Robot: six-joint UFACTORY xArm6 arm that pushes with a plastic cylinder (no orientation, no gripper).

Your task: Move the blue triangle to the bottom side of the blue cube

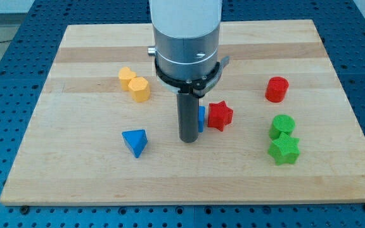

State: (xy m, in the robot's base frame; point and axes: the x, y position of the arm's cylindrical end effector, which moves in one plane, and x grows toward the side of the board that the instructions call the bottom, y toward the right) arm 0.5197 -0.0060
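Observation:
The blue triangle (pixel 135 142) lies on the wooden board, left of centre toward the view's bottom. The blue cube (pixel 201 118) is mostly hidden behind my rod; only a thin blue edge shows at the rod's right side, next to the red star (pixel 220 115). My tip (pixel 189 139) rests on the board just below and left of the blue cube, well to the right of the blue triangle, with a clear gap between tip and triangle.
A yellow block pair (pixel 135 84) sits at upper left. A red cylinder (pixel 276 89) stands at right. A green cylinder (pixel 282 126) and a green star (pixel 284 150) sit at lower right. The board's edge (pixel 189 201) runs along the view's bottom.

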